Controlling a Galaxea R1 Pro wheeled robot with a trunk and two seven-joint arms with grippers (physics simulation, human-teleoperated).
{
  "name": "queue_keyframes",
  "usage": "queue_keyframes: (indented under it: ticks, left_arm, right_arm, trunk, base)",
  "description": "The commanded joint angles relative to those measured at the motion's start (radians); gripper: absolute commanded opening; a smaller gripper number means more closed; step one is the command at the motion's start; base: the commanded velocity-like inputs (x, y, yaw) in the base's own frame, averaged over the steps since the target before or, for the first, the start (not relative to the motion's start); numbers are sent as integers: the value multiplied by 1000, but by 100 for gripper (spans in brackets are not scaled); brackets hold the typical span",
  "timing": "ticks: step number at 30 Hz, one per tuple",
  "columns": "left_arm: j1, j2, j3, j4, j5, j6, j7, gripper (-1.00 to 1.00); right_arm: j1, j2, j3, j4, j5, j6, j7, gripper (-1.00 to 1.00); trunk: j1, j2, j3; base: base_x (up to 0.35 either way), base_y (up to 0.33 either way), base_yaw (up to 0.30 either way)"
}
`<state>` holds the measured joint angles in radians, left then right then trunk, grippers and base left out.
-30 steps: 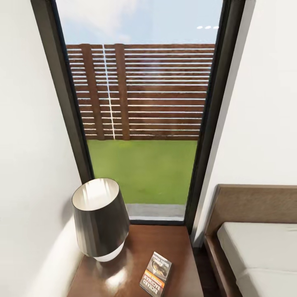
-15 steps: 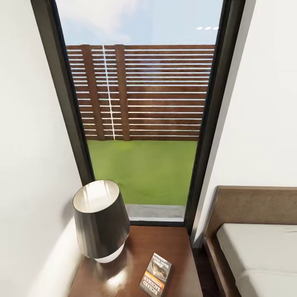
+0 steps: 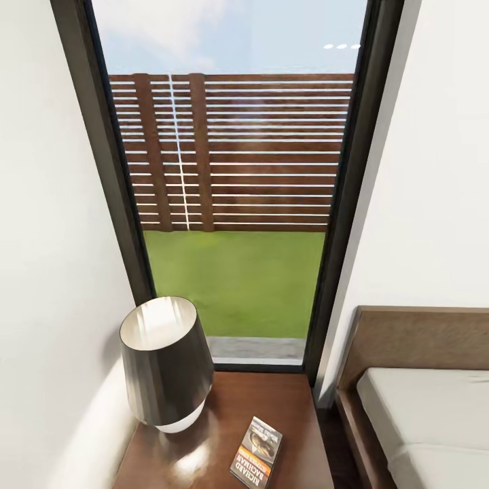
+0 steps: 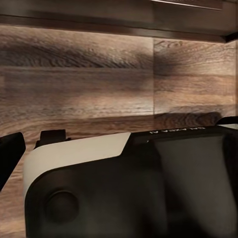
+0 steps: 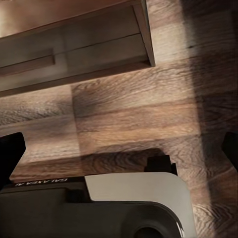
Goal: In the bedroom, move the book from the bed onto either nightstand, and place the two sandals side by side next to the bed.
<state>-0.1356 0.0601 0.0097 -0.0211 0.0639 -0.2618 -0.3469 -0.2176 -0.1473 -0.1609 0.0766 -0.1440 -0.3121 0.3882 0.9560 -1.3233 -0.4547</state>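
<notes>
The book (image 3: 257, 451), a small dark paperback with an orange band, lies flat on the glossy brown nightstand (image 3: 272, 401), near its front edge and apart from the lamp. To the right is the bed (image 3: 428, 414), with a pale grey mattress and a brown headboard. In the left wrist view my left gripper (image 4: 119, 144) hangs open over the wood floor, above the robot's own base. My right gripper (image 5: 119, 148) is also open over the floor, with nothing between its fingers, near the nightstand's drawer front (image 5: 74, 49). The two sandals are out of view.
A dark lamp (image 3: 166, 360) with a white inside stands on the nightstand's left half. A white wall (image 3: 47, 272) closes the left side, and a tall dark-framed window (image 3: 231, 204) stands behind. A narrow strip of floor (image 3: 333, 421) separates nightstand and bed.
The head view has shifted very slightly. The book, lamp and bed have not moved.
</notes>
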Motion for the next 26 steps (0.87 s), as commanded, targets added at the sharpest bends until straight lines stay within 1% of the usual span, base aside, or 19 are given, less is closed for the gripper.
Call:
queue_keyframes:
  ticks: [1,9,13,15,26]
  left_arm:
    - [-1,-1,1,1,7,-1,-6,100]
    - [0,-6,-1,0,2,-2,-6,100]
    - [0,-8,-1,0,1,-2,-6,100]
    - [0,-8,-1,0,1,-3,-6,100]
    - [0,-8,-1,0,1,-3,-6,100]
  right_arm:
    - [-2,-2,-3,5,-11,-4,8,100]
    - [-2,4,-3,5,-10,-5,10,100]
    - [-2,20,-3,4,-11,-6,10,100]
    - [-2,24,-3,4,-11,-6,11,100]
    - [-2,26,-3,5,-11,-6,10,100]
  trunk:
    - [0,-1,-1]
    - [0,-1,-1]
    - [0,-1,-1]
    - [0,-1,-1]
    - [0,-1,-1]
  base:
    - [0,0,0]
    - [0,0,0]
    - [0,0,0]
    - [0,0,0]
    - [0,0,0]
